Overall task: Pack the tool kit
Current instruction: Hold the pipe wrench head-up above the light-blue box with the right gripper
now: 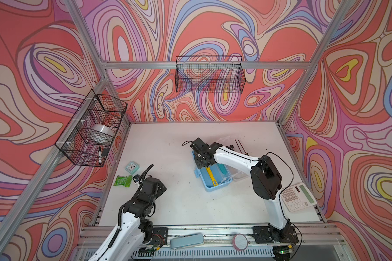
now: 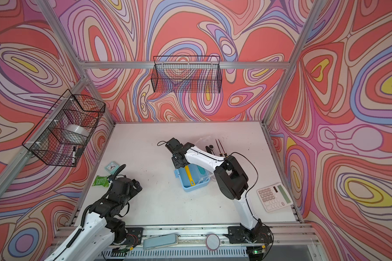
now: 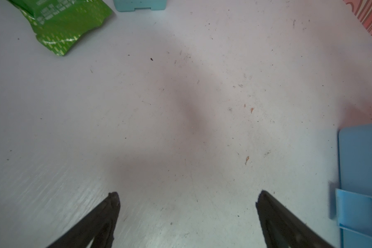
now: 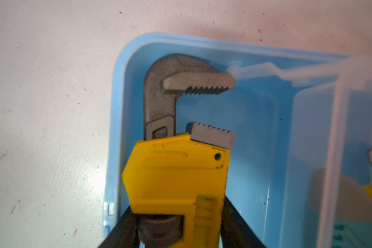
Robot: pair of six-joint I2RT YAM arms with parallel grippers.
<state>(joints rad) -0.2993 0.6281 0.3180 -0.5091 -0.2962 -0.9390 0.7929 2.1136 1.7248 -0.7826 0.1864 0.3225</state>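
The right arm rises from its base at the near edge of the bench point(image 1: 168, 203), bends at the elbow and stretches forward and leftward, its wrist tipped down over the far end of the tool kit point(image 1: 215, 188). The right end effector point(image 4: 178, 227) is clamped on the yellow body of a pipe wrench point(image 4: 176, 176), one finger point(image 4: 125, 232) pressed against each side near the knurled adjusting nut. The wrench's grey toothed head lies inside the box, close to a rounded corner and its light blue wall; whether it touches the floor of the box cannot be told. In both top views the yellow handle runs lengthwise along the open box.

The tool kit sits at about the bench's middle, its clear lid point(image 1: 240, 175) swung open to the right side. Another yellow-handled tool shows blurred through clear plastic in the right wrist view.

The left arm is folded low near the bench's left front, elbow raised, wrist pointing down. The left end effector point(image 3: 187, 219) is spread wide and holds nothing, hovering over bare bench surface. A green packet point(image 1: 122, 180) and a small mint clock point(image 1: 131, 167) lie just beyond it.
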